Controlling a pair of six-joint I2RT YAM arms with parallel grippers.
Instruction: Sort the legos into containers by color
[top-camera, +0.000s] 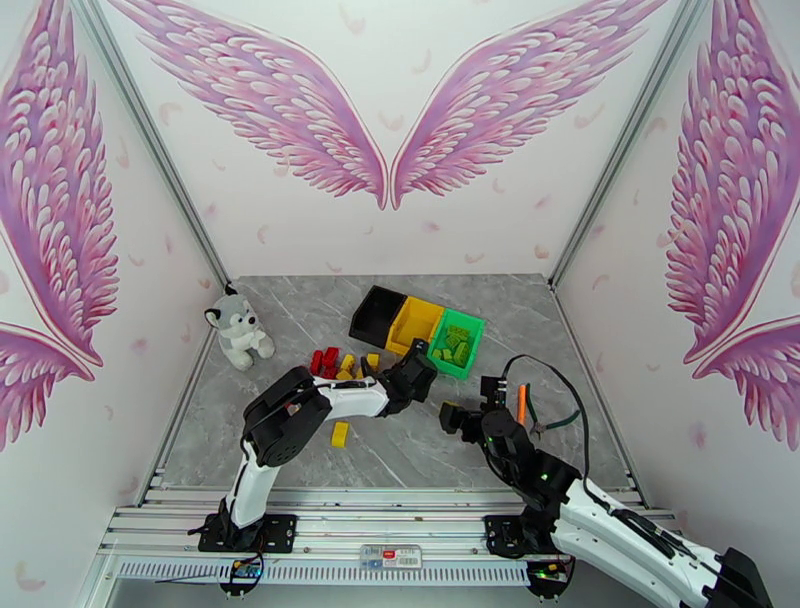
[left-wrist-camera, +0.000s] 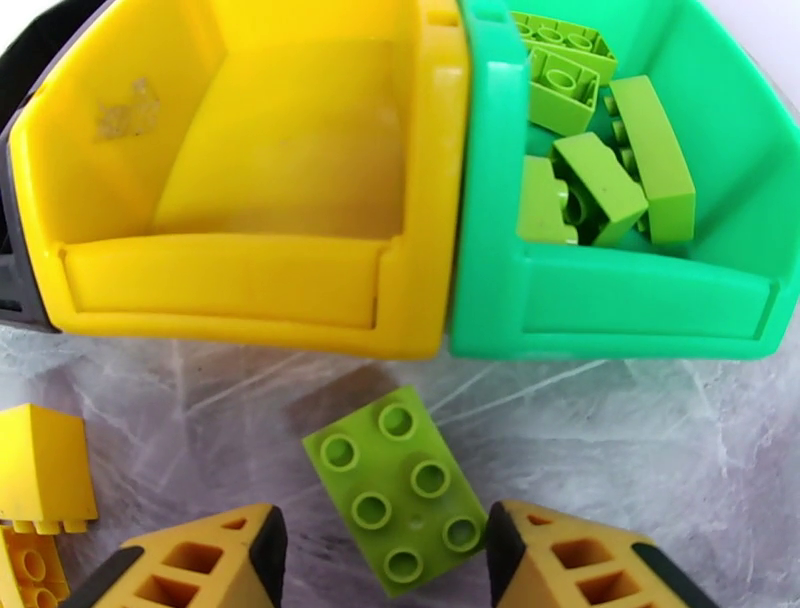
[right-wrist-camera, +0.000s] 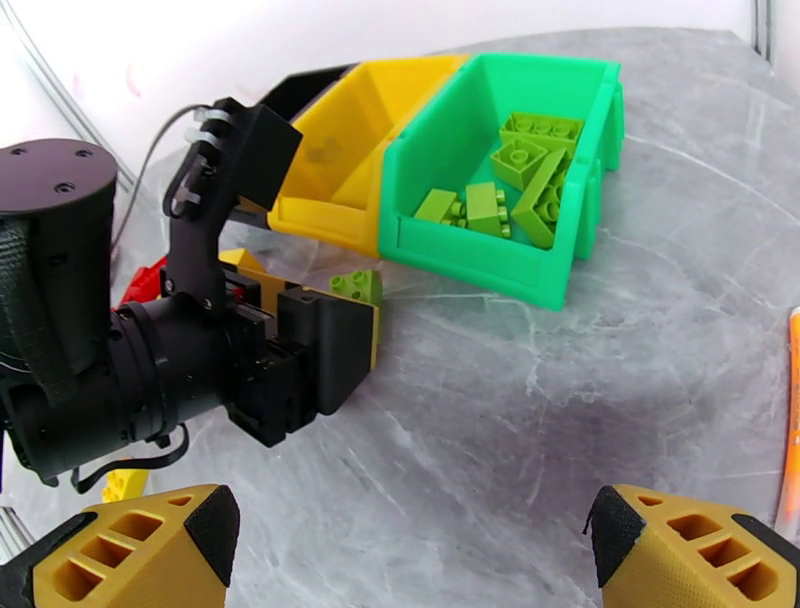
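Note:
A light green lego (left-wrist-camera: 400, 490) lies studs-up on the table just in front of the yellow container (left-wrist-camera: 240, 290) and green container (left-wrist-camera: 620, 300). My left gripper (left-wrist-camera: 385, 560) straddles it, jaws open, the right fingertip (left-wrist-camera: 520, 560) almost at the brick and a small gap on the left. Several green legos (left-wrist-camera: 600, 180) lie in the green container. The right wrist view shows the left gripper (right-wrist-camera: 335, 330) with that brick (right-wrist-camera: 358, 285) at its tip. My right gripper (right-wrist-camera: 410, 540) hangs wide open over bare table. Red legos (top-camera: 322, 360) and yellow legos (top-camera: 347, 365) lie left of the left gripper (top-camera: 418, 374).
The black container (top-camera: 375, 312) joins the yellow one at the row's left end. A plush toy (top-camera: 237, 335) sits at the far left. Green-handled pliers (top-camera: 525, 405) lie right of my right gripper (top-camera: 468, 402). One yellow brick (top-camera: 340, 433) lies alone nearer the arm bases.

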